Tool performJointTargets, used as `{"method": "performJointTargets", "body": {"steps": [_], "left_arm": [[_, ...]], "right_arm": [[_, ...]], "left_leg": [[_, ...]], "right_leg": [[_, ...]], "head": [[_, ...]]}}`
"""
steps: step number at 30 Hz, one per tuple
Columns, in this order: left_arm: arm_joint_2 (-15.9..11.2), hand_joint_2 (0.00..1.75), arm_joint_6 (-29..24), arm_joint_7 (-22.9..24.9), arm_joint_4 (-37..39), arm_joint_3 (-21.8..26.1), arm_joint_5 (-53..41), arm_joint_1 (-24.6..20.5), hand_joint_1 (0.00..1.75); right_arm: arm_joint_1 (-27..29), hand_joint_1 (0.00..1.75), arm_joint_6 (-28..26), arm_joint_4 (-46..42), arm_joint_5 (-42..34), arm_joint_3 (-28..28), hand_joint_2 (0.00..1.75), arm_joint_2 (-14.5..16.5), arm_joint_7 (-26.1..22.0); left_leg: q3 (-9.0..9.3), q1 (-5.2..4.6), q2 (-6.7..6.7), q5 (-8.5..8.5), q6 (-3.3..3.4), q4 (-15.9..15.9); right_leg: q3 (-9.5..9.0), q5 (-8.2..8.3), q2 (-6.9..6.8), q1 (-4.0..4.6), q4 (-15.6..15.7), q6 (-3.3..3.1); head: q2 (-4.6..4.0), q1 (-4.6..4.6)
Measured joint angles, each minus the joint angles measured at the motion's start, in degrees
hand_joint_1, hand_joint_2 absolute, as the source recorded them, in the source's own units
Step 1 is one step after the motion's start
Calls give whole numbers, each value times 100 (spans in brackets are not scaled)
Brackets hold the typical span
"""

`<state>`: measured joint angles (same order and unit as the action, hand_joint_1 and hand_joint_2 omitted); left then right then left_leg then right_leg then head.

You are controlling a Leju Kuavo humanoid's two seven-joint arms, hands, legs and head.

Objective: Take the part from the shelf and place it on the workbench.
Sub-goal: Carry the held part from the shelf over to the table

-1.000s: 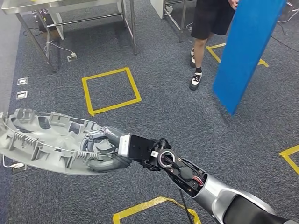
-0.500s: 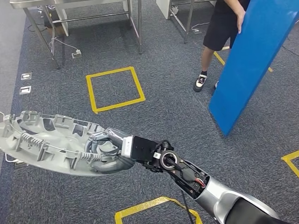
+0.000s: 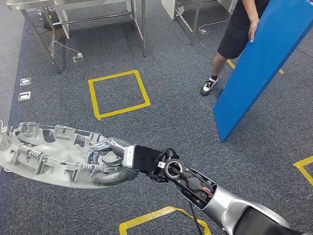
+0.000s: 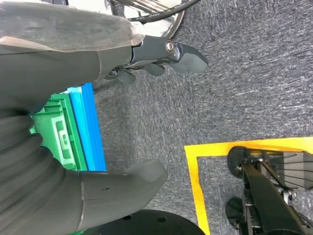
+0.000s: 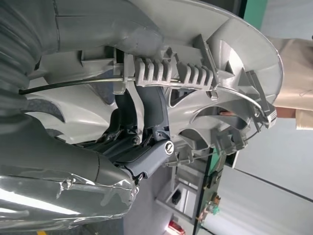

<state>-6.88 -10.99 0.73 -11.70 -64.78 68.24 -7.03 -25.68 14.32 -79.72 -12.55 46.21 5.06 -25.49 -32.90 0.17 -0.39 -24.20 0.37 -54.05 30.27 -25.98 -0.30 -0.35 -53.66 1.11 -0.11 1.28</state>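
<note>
Head view, lower left: our right hand (image 3: 110,164) grips the grey part (image 3: 44,154) above carpet. Right wrist view adds fingers (image 5: 147,161) hooked through its ribs. Left hand (image 4: 74,122) hangs empty, fingers apart.

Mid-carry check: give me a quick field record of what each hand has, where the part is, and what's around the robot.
right hand: grips the grey plastic part
part position: held out over the carpet, long side roughly level
left hand: holds nothing, fingers apart
floor: yellow tape square ahead
bystander: person holding a tilted blue board
furniture: metal table beyond the square
</note>
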Motion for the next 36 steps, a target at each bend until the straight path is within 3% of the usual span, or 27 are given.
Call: {"method": "performJointTargets", "body": {"steps": [3,5,7,9,10,11,12,13,15,16,18,20,22,24,25,26,27,29,30,32,34,36], "left_arm": [[-8,175,3,-1,0,0,0,-1,0],[-7,175,13,-2,-1,0,0,-2,0],[-5,175,20,-3,-2,0,0,-4,0],[-5,175,20,-3,-1,0,0,-4,0],[-6,175,20,-3,-1,0,0,-1,0],[-6,175,20,-3,-1,0,0,2,0],[-5,175,21,-3,-1,0,0,3,0],[-3,175,23,-3,-2,0,0,4,0],[-1,175,26,-3,-1,0,0,-1,0],[-1,175,26,-3,0,0,0,-2,0],[-2,175,26,-3,0,0,0,2,0],[1,175,26,-3,-1,0,0,6,0],[3,175,26,-3,-2,0,1,-3,0],[1,175,26,-4,-2,0,2,-6,0],[-1,175,26,-4,-2,0,5,1,0],[-1,175,27,-5,-2,0,8,12,0],[-1,175,27,-5,-2,0,11,21,0],[-5,175,29,-9,-1,0,16,29,0],[-9,175,30,-12,-1,0,18,22,0],[-16,175,32,-17,-1,0,20,7,0],[-15,175,33,-20,-2,0,22,4,0],[-10,175,33,-20,-1,0,25,13,0]], "right_arm": [[-1,175,1,11,1,19,175,16,0],[-7,175,4,15,1,21,175,26,-2],[-15,175,10,18,1,21,175,27,-6],[-8,175,11,26,0,22,175,27,-9],[-2,175,11,33,0,22,175,27,-9],[3,175,11,40,0,22,175,27,-8],[3,175,11,46,0,22,175,27,-8],[2,175,11,50,0,22,175,27,-8],[-2,175,17,56,0,23,175,28,-9],[0,175,21,59,0,23,175,29,-12],[5,175,28,66,1,23,175,33,-11],[1,175,27,68,1,22,175,43,-7],[-9,175,27,69,0,21,175,51,-9],[-11,175,32,73,0,23,175,54,-11],[-10,175,34,77,0,23,175,54,-10],[-9,175,35,84,0,23,175,54,-10],[-9,175,36,91,0,23,175,54,-9],[-14,175,40,100,0,23,175,58,-9],[-20,175,44,102,0,24,175,61,-11],[-33,175,49,103,0,26,175,72,-15],[-43,175,51,105,0,30,175,81,-19],[-59,175,51,108,0,33,175,84,-22]], "left_leg": [[25,-1,0,-2,49,41],[108,31,-1,10,92,108],[167,54,-1,14,118,143],[174,58,-4,5,125,140],[179,61,-10,-2,119,136],[189,65,-19,-13,106,128],[204,74,-31,-29,87,116],[221,83,-44,-51,58,99],[231,94,-63,-86,-9,66],[224,91,-68,-98,-45,56],[219,84,-69,-95,-110,39],[188,92,-48,-158,-157,-82],[-86,99,-19,-426,-192,-616],[-551,98,-9,-729,-217,-1436],[-728,98,-9,-778,-222,-1705],[-797,97,-9,-712,-219,-1748],[-746,96,-9,-543,-204,-1547],[-407,80,5,-76,-142,-704],[-252,62,17,33,-112,-329],[-116,26,31,78,-58,17],[-62,32,19,74,-6,51],[33,54,8,50,51,66]], "right_leg": [[-29,22,2,-6,-20,58],[13,-76,10,-8,-190,98],[281,-403,18,-19,-768,118],[694,-740,21,-30,-1555,145],[820,-784,21,-39,-1756,156],[832,-707,21,-48,-1722,163],[727,-516,20,-61,-1448,161],[540,-261,21,-73,-1007,159],[268,-3,34,-59,-299,120],[207,44,44,-45,-144,80],[183,48,56,-21,-129,-24],[128,93,54,-37,-105,-87],[91,91,44,-54,-79,-128],[86,54,38,-40,-75,-170],[76,29,37,-31,-73,-189],[55,11,39,-24,-73,-197],[22,-9,41,-19,-73,-197],[-58,-57,43,-12,-73,-175],[-81,-80,46,-5,-73,-154],[-99,-109,48,10,-78,-93],[-117,-136,46,20,-105,-22],[-19,-240,41,11,-370,35]], "head": [[0,-7],[0,8],[0,49],[0,88],[0,101],[0,111],[0,121],[0,130],[0,143],[0,142],[0,116],[0,74],[0,11],[0,-49],[0,-61],[0,-67],[0,-73],[0,-85],[0,-96],[0,-112],[0,-100],[0,-68]]}}
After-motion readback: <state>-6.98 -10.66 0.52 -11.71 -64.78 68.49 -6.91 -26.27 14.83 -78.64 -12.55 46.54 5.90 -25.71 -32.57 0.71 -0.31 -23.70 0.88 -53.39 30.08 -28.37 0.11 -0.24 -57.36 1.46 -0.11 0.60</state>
